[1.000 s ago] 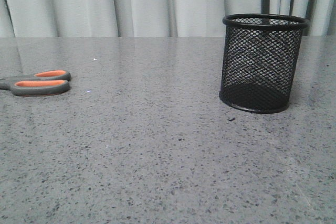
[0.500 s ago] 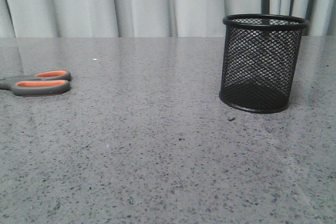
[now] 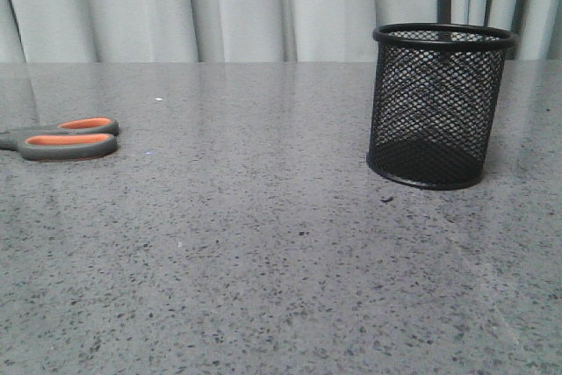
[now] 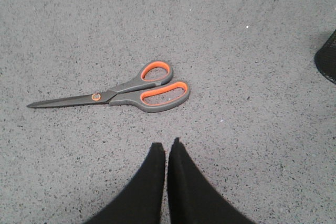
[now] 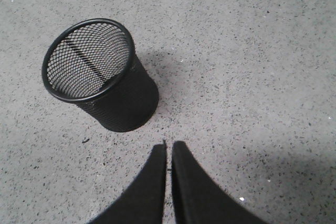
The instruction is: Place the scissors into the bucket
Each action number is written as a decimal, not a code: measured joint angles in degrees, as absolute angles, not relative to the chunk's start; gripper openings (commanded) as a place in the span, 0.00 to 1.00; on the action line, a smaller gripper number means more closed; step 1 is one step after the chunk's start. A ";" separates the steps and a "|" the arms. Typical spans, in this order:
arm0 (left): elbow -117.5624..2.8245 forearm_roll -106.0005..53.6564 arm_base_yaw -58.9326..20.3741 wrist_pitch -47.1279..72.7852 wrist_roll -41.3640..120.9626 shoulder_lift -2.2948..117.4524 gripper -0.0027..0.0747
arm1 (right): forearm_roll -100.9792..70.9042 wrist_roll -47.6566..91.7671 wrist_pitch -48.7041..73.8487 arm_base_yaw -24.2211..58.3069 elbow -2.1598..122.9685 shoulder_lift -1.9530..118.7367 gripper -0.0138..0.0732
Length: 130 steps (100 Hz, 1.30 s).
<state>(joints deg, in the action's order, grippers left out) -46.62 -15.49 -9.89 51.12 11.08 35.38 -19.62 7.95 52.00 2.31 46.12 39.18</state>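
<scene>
The scissors (image 3: 66, 138) lie flat at the table's left edge in the front view, only the dark grey, orange-lined handles showing. The left wrist view shows the whole scissors (image 4: 126, 92), blades closed. My left gripper (image 4: 166, 148) is shut and empty, hanging above the table a little short of the handles. The bucket (image 3: 439, 104), a black wire-mesh cup, stands upright at the right and is empty. It also shows in the right wrist view (image 5: 100, 74). My right gripper (image 5: 169, 148) is just opening and empty, above the table beside the bucket.
The grey speckled table (image 3: 263, 243) runs back to pale curtains (image 3: 246, 6). The bucket's base edge (image 4: 328, 56) shows at the side of the left wrist view. Neither arm shows in the front view.
</scene>
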 measured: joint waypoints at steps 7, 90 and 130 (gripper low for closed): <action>-47.28 -15.49 -9.89 51.39 11.49 35.38 0.19 | -19.62 7.95 53.61 2.31 47.26 39.68 0.45; -61.61 -13.78 -9.89 63.34 24.28 54.24 0.47 | -19.92 8.34 57.66 2.31 49.19 41.48 0.64; -72.55 -10.08 -9.89 68.64 54.65 78.63 0.47 | -19.92 9.98 58.76 2.31 49.19 41.48 0.64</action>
<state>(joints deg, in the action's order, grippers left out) -72.55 -10.08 -9.89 68.64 54.65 78.63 -19.92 9.98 58.76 2.31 49.19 41.48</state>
